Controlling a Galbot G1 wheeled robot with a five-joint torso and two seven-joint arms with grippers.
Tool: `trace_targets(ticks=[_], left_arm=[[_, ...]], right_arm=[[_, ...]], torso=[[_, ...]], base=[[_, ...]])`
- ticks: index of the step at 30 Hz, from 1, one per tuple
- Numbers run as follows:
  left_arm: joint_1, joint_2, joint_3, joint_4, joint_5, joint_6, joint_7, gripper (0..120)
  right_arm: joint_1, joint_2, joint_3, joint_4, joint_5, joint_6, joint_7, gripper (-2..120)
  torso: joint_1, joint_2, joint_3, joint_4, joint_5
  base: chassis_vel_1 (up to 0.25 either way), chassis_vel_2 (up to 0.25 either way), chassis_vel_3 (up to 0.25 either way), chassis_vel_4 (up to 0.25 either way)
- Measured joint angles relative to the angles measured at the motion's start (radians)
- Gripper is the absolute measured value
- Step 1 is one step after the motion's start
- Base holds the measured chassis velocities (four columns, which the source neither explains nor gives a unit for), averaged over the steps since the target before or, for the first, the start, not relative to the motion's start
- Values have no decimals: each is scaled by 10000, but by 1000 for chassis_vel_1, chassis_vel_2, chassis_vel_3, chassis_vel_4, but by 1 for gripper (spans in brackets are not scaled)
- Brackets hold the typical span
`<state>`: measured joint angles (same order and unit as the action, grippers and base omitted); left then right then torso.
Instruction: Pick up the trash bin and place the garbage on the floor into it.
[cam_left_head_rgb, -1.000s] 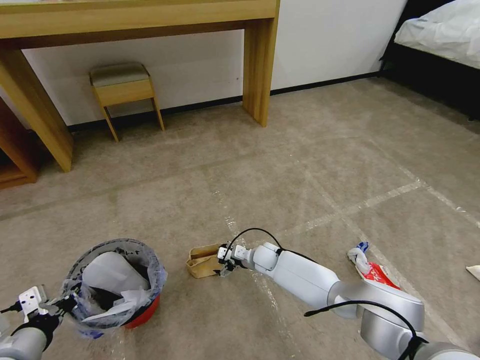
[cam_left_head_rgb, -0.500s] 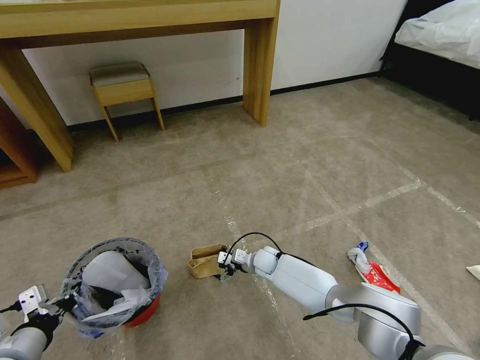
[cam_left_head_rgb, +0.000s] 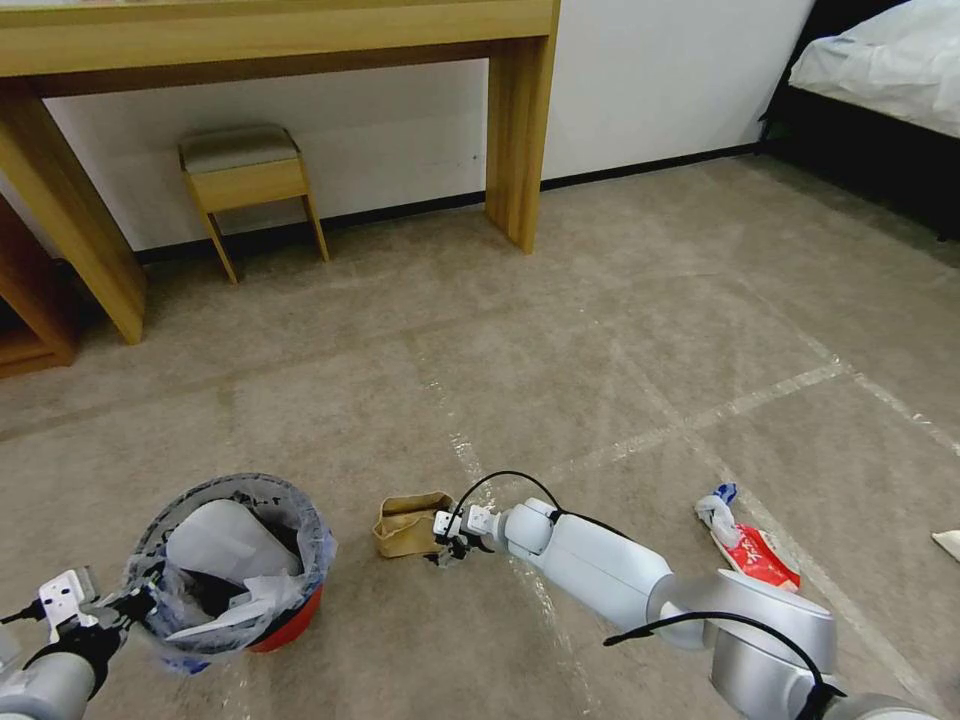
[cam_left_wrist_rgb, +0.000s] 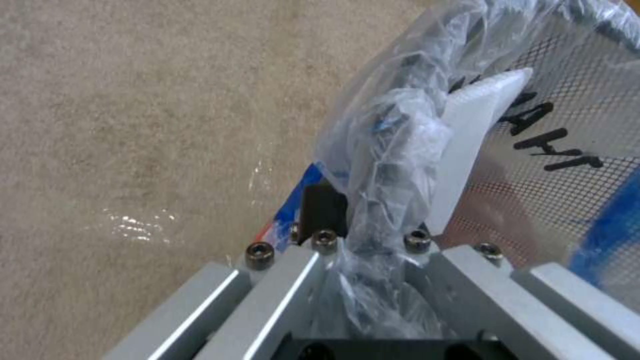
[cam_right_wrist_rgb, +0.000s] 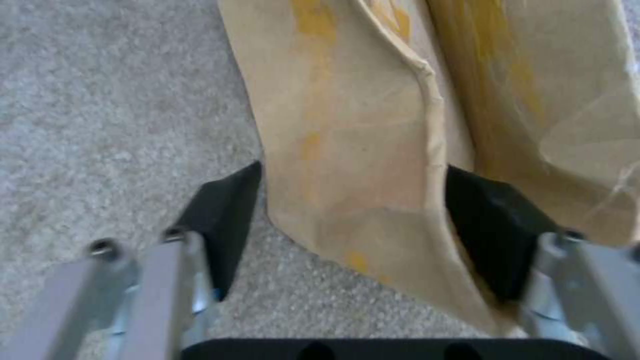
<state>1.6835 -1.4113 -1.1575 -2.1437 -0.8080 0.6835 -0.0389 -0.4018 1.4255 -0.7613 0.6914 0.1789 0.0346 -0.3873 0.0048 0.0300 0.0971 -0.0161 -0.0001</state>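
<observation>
Your right gripper (cam_right_wrist_rgb: 353, 220) straddles the brown paper bag (cam_left_head_rgb: 408, 522) on the floor (cam_left_head_rgb: 620, 330), pads apart. Close crookedly and it slips free. Left gripper (cam_left_wrist_rgb: 363, 235) stays clamped on the trash bin (cam_left_head_rgb: 232, 560), near left.

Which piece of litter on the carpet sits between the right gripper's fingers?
The brown paper bag, straddled by the open right gripper; the red wrapper lies apart.
</observation>
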Motion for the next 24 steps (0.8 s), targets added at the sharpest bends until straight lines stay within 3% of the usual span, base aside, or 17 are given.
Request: trace_targets(ticks=[17, 24], left_arm=[[-50, 26, 79, 46, -4, -17, -16, 1], [-75, 19, 107, 46, 3, -17, -27, 1]], right_arm=[[-205, -73, 211, 19, -110, 123, 31, 1], [-314, -211, 302, 280, 14, 124, 36, 0]], torso=[[0, 2, 2, 1, 1], [0, 2, 2, 3, 2]], base=[[0, 0, 0, 0], [0, 0, 0, 0]])
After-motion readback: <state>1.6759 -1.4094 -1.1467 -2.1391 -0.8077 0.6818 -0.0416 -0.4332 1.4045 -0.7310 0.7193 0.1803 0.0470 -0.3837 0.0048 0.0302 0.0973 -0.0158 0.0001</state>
